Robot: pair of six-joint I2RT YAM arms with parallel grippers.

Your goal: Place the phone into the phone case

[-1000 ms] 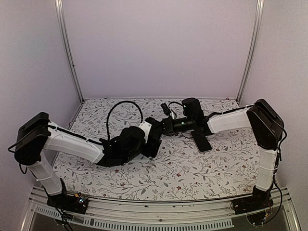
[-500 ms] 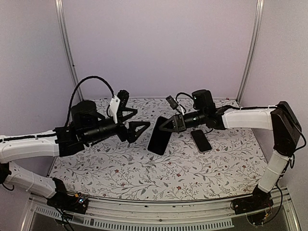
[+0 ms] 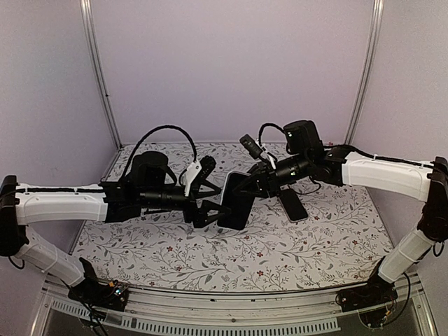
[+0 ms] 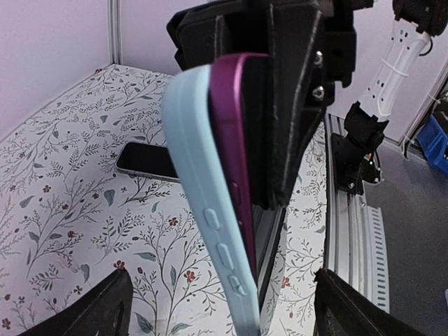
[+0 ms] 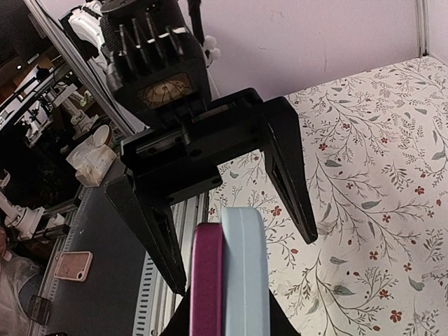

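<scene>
My right gripper (image 3: 246, 187) is shut on the top of a purple phone (image 4: 238, 140) and a light blue phone case (image 4: 210, 210), holding them upright above the table's middle. The phone lies against the case and stands out of it along one edge. Both show edge-on in the right wrist view, the phone (image 5: 206, 280) on the left and the case (image 5: 245, 273) on the right. My left gripper (image 3: 210, 203) is open and faces them from the left. Its fingers (image 5: 287, 168) straddle the pair without touching. In the top view the pair is a dark slab (image 3: 236, 203).
A second dark phone (image 3: 292, 204) lies flat on the floral table right of centre, also seen in the left wrist view (image 4: 147, 161). Metal frame posts (image 3: 98, 77) stand at the back corners. A rail (image 3: 210, 308) runs along the table's near edge.
My left arm has swung and brought its open gripper higher and closer to the held phone and case. My right gripper has kept hold, rising and turning.
</scene>
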